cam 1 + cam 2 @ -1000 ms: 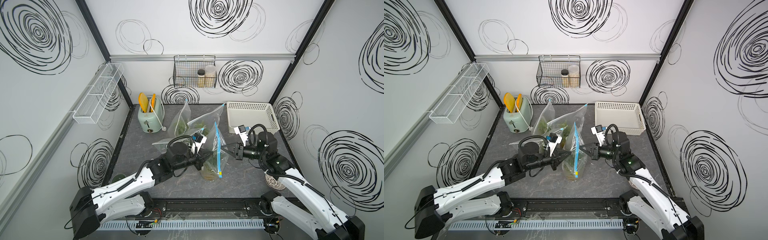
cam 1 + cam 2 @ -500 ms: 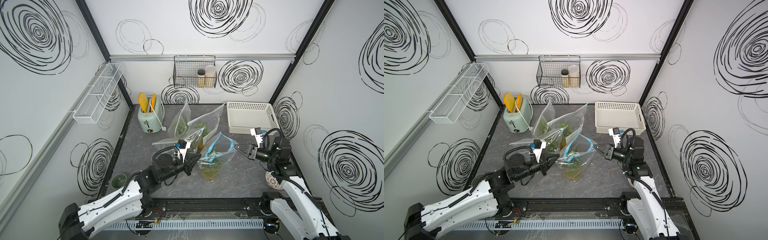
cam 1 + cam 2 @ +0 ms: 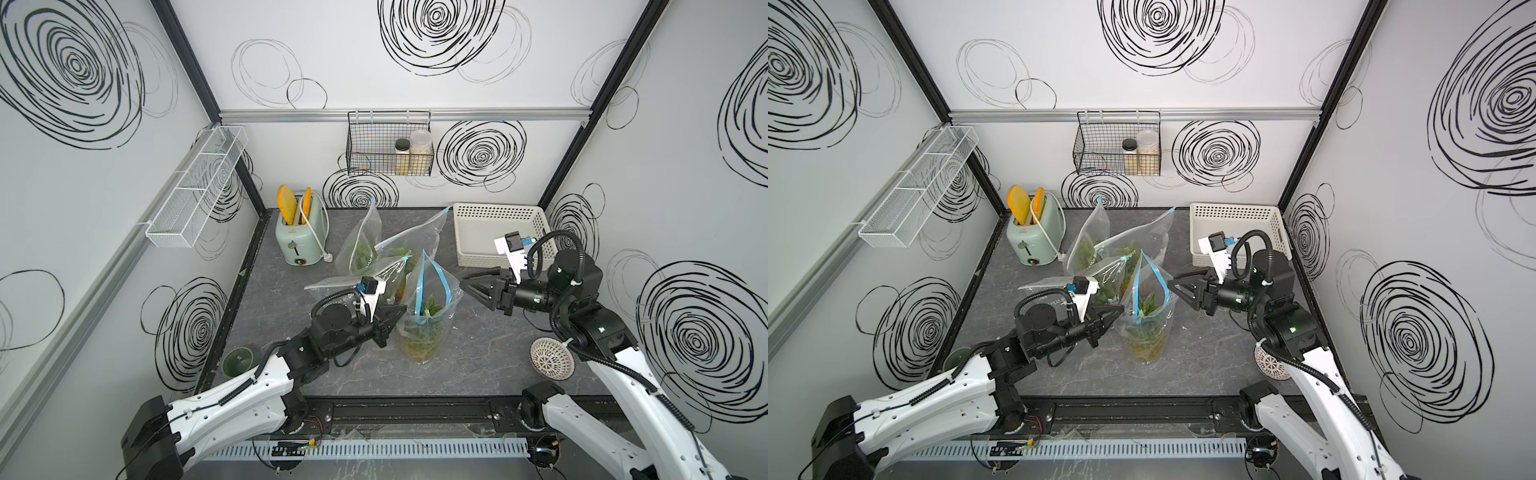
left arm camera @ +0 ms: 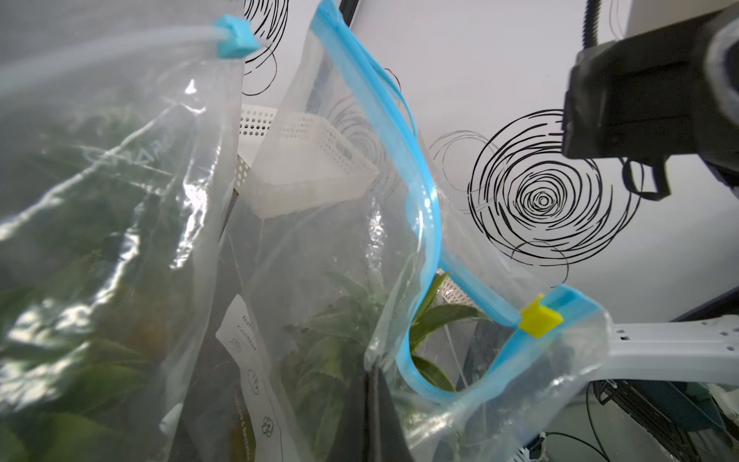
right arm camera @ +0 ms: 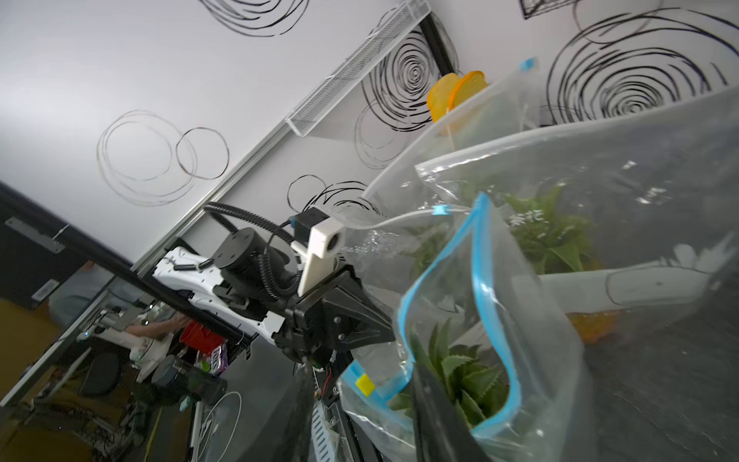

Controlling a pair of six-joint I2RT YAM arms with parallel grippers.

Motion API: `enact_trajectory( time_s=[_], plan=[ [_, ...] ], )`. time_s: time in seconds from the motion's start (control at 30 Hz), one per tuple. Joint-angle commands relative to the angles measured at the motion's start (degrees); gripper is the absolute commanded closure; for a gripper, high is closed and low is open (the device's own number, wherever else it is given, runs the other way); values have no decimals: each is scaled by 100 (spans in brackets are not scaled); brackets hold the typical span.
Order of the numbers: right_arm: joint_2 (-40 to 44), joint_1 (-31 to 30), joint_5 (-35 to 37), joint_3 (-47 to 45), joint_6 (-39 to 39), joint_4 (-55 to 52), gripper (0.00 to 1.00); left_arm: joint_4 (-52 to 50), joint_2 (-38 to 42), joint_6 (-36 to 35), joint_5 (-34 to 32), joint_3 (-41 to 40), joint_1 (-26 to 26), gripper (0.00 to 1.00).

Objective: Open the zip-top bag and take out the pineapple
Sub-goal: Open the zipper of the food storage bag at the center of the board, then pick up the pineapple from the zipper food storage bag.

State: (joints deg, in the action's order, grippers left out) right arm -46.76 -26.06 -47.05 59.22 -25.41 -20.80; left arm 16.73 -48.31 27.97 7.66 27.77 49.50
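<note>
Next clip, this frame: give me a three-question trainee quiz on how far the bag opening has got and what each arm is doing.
1. True or false: the pineapple already lies outside the zip-top bag.
2. Which gripper touches that bag? A) left gripper B) right gripper C) both
3. Fill in: the slider on the bag's blue track is ____ in colour.
Key: 1 false, it stands inside the opened bag. 2 A, its jaws are shut on the bag's side; the right gripper hangs apart from it. 3 yellow.
</note>
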Motion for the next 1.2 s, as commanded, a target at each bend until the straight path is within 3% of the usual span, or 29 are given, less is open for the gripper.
enact_trajectory(
  time_s=[0.0,0.17,0.53,0.7,1.17],
  plan=[
    [-501,-750,946,234,270,-566,58,456,83,112,71,58,29,100],
    [-1457,-1595,1941,500,360,-835,57,567,262,157,-13,-91,51,100],
    [-2049,-1920,3021,941,373,-1529,51,556,819,281,-263,-578,60,100],
    [-2262,-2214,3533,1389,379,-2200,42,705,876,324,-321,-732,69,100],
    [-2620,-2385,3802,1627,254,-3162,35,1231,1105,384,-558,-1102,301,100]
  ],
)
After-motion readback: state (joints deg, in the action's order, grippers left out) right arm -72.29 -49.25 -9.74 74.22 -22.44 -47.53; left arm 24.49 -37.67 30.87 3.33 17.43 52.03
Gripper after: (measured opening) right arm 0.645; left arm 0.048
